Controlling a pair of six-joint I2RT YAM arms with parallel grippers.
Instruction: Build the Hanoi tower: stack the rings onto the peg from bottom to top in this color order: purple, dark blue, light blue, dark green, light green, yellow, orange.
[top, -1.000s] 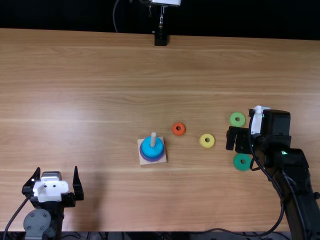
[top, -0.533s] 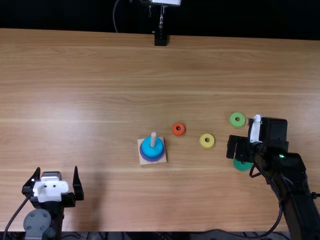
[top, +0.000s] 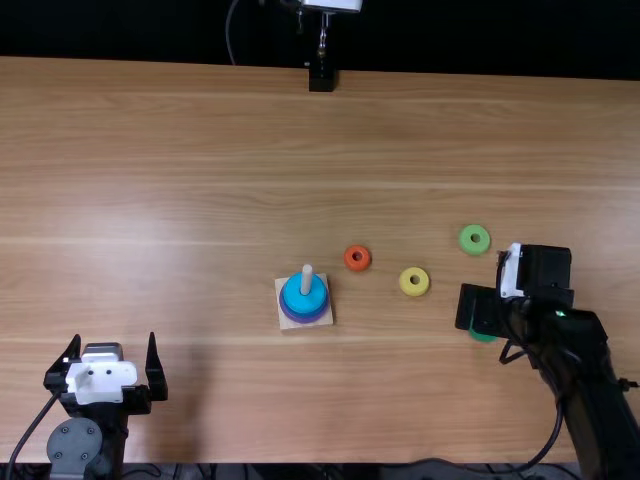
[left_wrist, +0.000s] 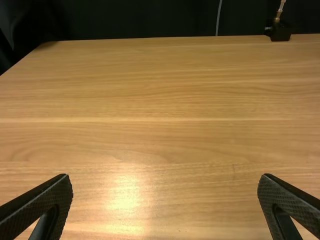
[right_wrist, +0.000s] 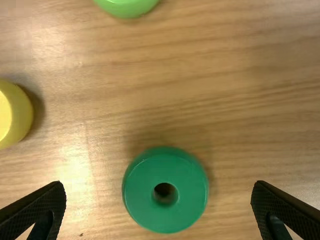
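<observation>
In the top view my right gripper (top: 478, 309) hangs over the dark green ring (top: 483, 334), partly covering it. The right wrist view has my right gripper (right_wrist: 158, 192) open, the dark green ring (right_wrist: 140, 194) lying between its spread fingers, untouched. My left gripper (top: 112, 362) stands open at the near left; its own wrist view has the left gripper (left_wrist: 165, 185) with bare wood between the fingers. On the square base (top: 289, 323), a light blue ring (top: 296, 296) sits around the peg (top: 307, 279) above darker purple-blue (top: 304, 319). Light green (top: 474, 239), yellow (top: 414, 281) and orange (top: 357, 258) rings lie loose.
A black stand (top: 321, 78) is at the table's far edge. The light green ring lies beyond the right gripper, the yellow one to its left. A cable (top: 548, 430) loops beside the right arm near the table's front edge.
My right gripper has moved toward the near edge, from between the light green and dark green rings to over the dark green one. The left arm and all the rings have kept still.
</observation>
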